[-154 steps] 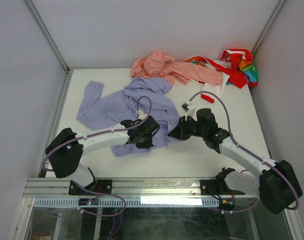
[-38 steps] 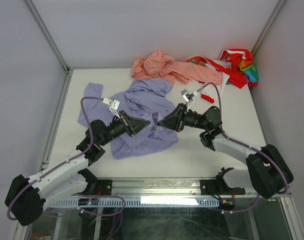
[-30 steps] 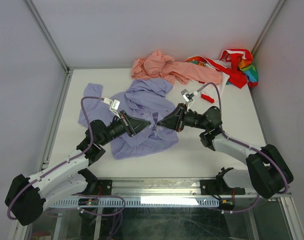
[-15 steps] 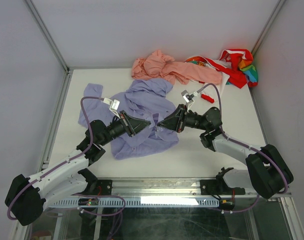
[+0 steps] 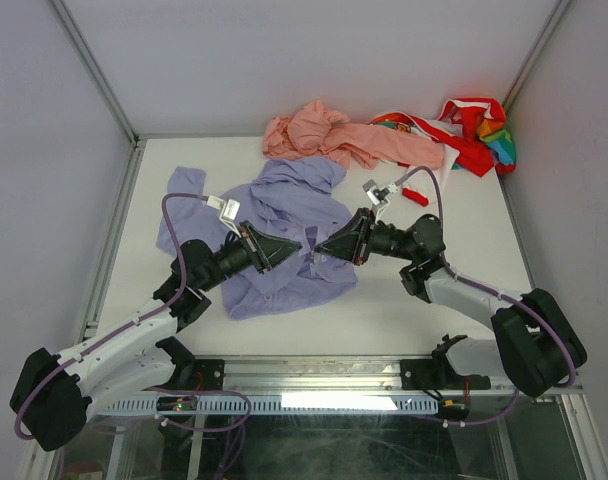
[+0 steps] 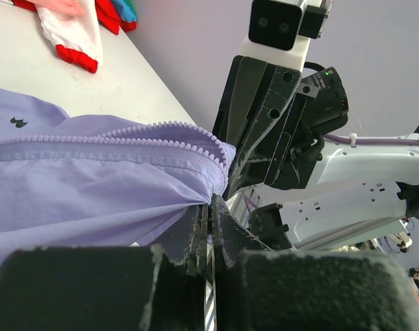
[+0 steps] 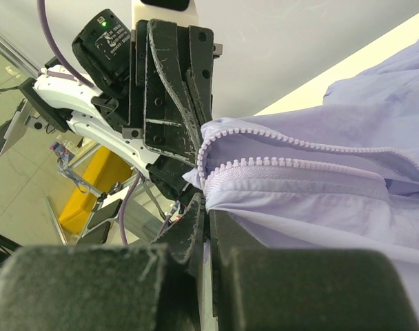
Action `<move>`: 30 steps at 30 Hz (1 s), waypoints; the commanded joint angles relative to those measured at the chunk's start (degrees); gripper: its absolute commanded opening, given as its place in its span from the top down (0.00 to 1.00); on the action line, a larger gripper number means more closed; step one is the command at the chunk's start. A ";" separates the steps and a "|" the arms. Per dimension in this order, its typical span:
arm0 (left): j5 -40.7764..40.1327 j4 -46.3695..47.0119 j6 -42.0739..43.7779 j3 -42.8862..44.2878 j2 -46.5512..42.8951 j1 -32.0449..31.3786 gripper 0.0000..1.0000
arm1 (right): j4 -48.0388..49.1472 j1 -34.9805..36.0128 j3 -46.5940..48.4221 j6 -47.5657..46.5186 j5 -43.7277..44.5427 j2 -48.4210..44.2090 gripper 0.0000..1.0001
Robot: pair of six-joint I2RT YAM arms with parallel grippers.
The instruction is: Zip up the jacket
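White tabletop, walls close on three sides. Your lavender jacket lies centre-left; left pincer and right pincer both clamp its zipper edge, nose to nose. Bare near strip.

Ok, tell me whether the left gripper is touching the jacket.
Touching. The left wrist view shows the left gripper shut on a pinch of the jacket, with fabric bunched between the fingertips just below the zipper teeth.

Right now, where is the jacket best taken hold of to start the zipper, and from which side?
At the end corner of each front edge of the jacket, just beside the zipper teeth, one arm from each side. The tooth rows end there, where both jaws pinch.
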 commanded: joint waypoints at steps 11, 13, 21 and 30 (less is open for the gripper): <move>1.50 2.93 0.53 0.73 0.14 0.68 1.00 | 5.14 -0.40 1.29 1.00 -0.41 -0.55 1.00; 2.10 2.98 0.40 0.62 0.33 0.73 1.00 | 5.21 -0.35 1.37 1.00 -0.31 -0.43 1.00; 4.19 2.77 0.05 0.96 0.45 0.74 1.00 | 6.12 -0.35 2.45 1.25 -0.51 0.36 1.00; 4.51 -1.45 0.88 1.64 0.33 0.70 1.00 | 7.18 -0.43 4.77 2.77 -0.38 1.21 1.00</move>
